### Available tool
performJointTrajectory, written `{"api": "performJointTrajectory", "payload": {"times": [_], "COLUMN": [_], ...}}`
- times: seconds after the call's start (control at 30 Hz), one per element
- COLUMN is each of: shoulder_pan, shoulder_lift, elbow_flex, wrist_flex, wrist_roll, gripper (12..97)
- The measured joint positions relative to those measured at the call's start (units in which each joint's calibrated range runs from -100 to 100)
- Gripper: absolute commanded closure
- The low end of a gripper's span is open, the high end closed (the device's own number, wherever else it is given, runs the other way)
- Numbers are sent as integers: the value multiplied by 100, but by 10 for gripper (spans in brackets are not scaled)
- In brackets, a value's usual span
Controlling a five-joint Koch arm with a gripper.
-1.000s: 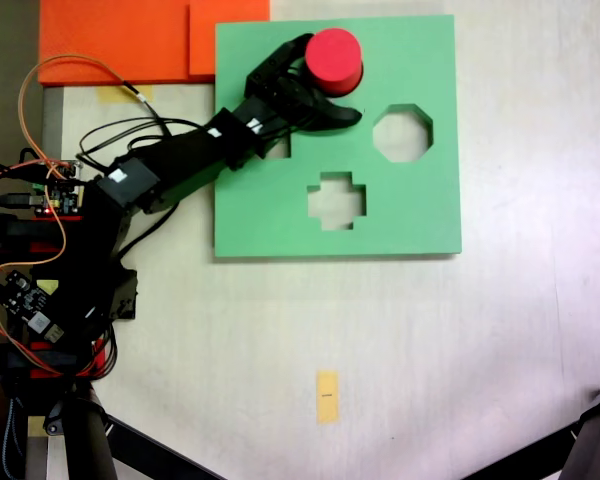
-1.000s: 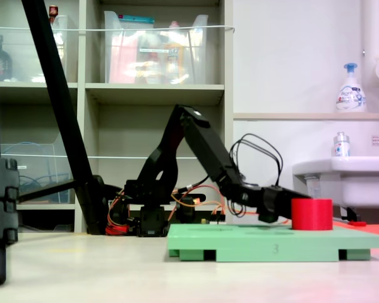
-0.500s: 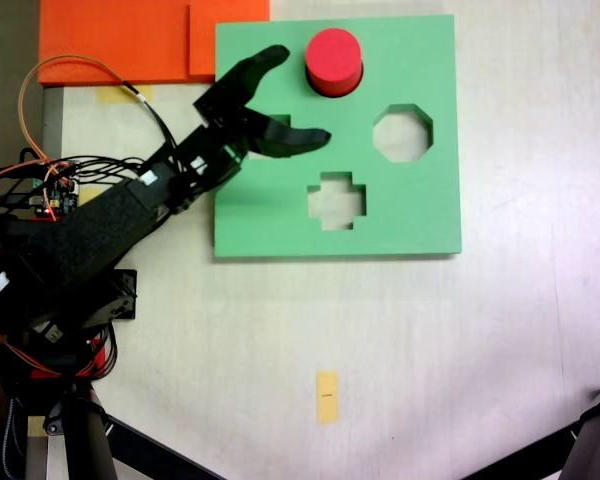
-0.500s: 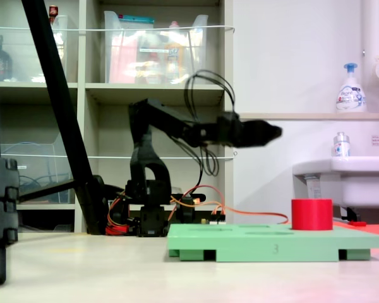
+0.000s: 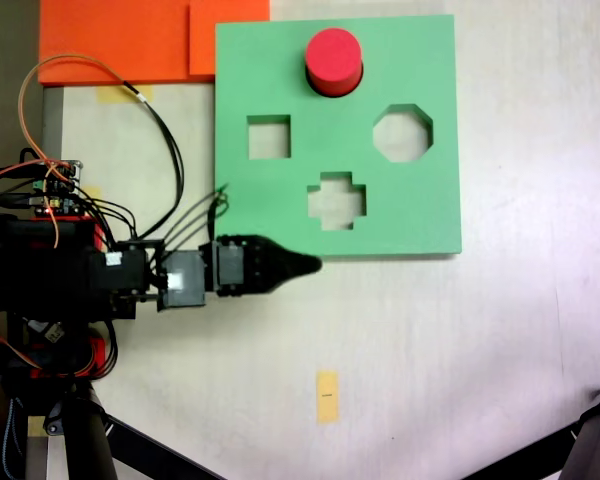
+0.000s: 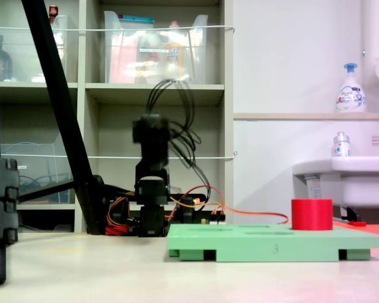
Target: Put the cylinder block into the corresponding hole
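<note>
One red cylinder block (image 5: 333, 61) is seen standing in the green foam board (image 5: 420, 215); full seating should be checked, end effector (image 5: 305, 265) closed and empty.

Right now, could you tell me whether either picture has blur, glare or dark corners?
In a fixed view from above, the gripper looks sharp and the table is evenly lit, dimmer at the left edge. In a fixed view from the side, the arm is slightly soft and the green board crisp.

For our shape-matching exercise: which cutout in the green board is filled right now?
The round one at the board's top edge holds the red cylinder. The square, octagon and cross cutouts are empty.
</note>
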Motion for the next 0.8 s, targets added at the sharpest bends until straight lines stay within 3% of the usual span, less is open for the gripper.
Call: {"api": "performJointTrajectory", "payload": {"times": [0.2,0.37,0.8], "shoulder_pan": [-200,-171,-10], "shoulder_lift": [-14,-55,-55], "elbow_flex": [-2548,-4008,-4106], "wrist_flex": [127,1547,1733], "wrist_roll": [-59,-73,-161], "gripper": [593,601,608]}}
